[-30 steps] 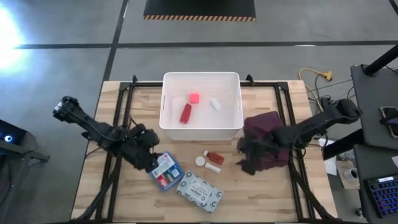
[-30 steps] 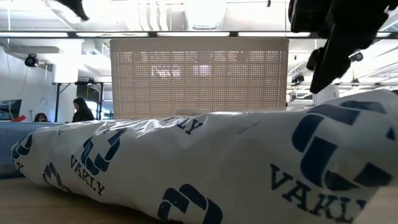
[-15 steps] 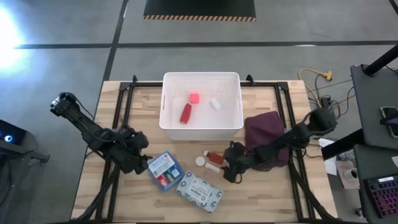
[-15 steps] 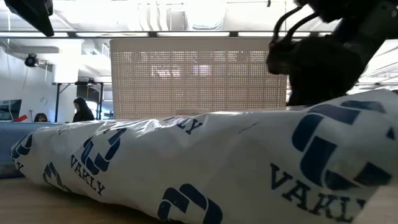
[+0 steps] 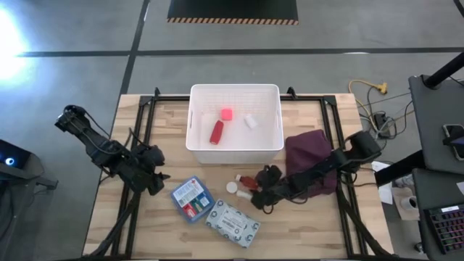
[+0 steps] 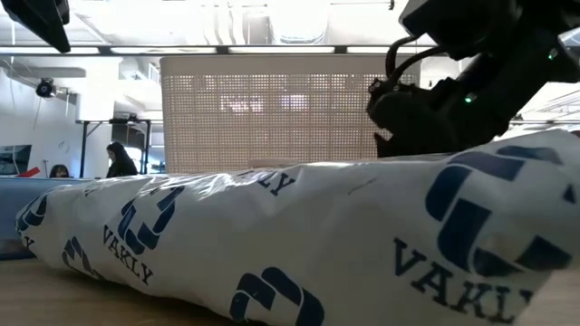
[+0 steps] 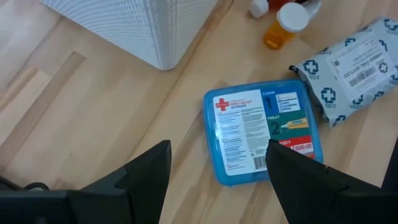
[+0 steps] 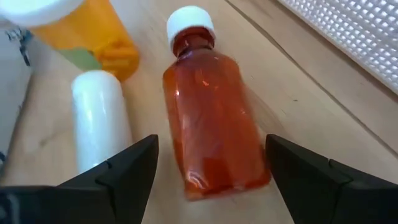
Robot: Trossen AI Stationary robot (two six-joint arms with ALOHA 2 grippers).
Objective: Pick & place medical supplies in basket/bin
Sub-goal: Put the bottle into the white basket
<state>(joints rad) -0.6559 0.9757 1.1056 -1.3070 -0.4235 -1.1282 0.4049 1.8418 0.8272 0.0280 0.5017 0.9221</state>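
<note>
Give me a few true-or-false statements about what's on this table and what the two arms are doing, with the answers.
1. The white ribbed plastic bin already holds a red bottle. True.
2. The right tool is clamped on the red-brown bottle with a white cap. False: its fingers are spread to either side of the bottle, which lies flat on the wood.
3. The blue first-aid box with a red cross lies on the wooden table, outside the bin. True.
4. The left tool carries the grey-white patterned packet. False: it is open and empty, above the table to the left of the blue box.
5. The maroon cloth is inside the bin. False: it sits on the table beside the bin.
</note>
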